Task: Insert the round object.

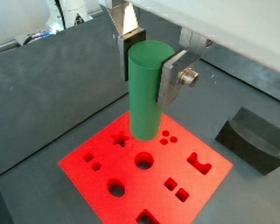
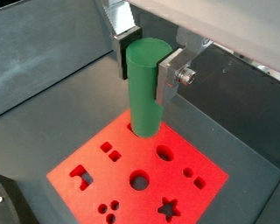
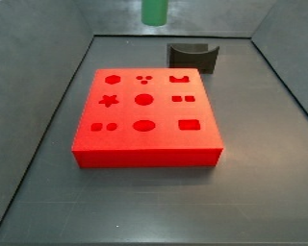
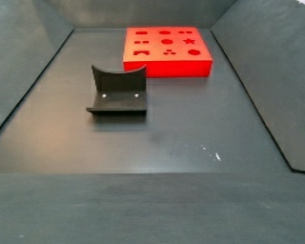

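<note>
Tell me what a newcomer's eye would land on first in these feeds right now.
First, the green peg held upright between the end effector's silver fingers in both wrist views, hanging above the red block. Next, that bright red block itself on the dark floor, its top cut with round, star and square holes. Last, the dark fixture standing apart from the block in a side view.

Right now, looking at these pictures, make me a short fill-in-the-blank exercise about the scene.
1. The two-finger gripper is shut on the long ____ cylindrical peg.
2. The peg hangs ____, above the flat red block with shaped holes.
3. The dark grey notched block rests on the ____, apart from the red block.

Missing words: green; upright; floor
</note>
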You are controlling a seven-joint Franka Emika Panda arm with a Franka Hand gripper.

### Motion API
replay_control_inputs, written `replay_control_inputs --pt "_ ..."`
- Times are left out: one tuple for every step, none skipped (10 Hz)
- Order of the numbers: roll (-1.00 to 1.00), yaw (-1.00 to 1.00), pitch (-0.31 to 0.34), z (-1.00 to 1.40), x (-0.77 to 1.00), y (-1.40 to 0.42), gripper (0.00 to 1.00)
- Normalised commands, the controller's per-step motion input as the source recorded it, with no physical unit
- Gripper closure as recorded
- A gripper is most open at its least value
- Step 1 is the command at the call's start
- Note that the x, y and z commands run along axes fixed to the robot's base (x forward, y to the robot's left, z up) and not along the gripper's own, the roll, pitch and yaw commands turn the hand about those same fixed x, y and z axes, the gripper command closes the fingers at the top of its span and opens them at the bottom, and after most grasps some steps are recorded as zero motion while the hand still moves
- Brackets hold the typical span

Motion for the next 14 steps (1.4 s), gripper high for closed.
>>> replay_control_inputs --pt "-0.16 -0.03 0.0 -0.29 0.18 0.09 1.0" --pt "-0.29 -0.25 -0.064 -0.51 0.14 0.44 1.0" --pt "-0.26 -0.29 -0.064 -0.56 0.06 0.55 1.0" --pt "-0.22 -0.32 -0.093 -0.64 0.03 0.55 1.0" --pt "-0.05 -0.36 -0.131 -0.81 0.09 0.39 1.0" --pt "-0.03 -0.24 -0.133 -0.86 0.05 0.19 1.0" --pt "-0.02 -0.05 -0.16 -0.93 0.0 0.0 1.0" --pt "-0.05 0.0 -0.199 -0.82 0.0 -0.05 1.0" --pt "0.06 0.29 -0.199 -0.81 0.13 -0.19 1.0" --pt "0.09 0.45 -0.2 -0.78 0.15 -0.1 1.0" --pt "0.11 0.49 -0.199 -0.75 0.01 -0.11 1.0" --pt "0.26 0.39 -0.211 -0.36 -0.09 -0.19 1.0" --pt "0.38 0.16 -0.196 -0.12 -0.23 -0.25 1.0" --pt "0.26 0.0 -0.156 -0.04 -0.4 -0.19 1.0"
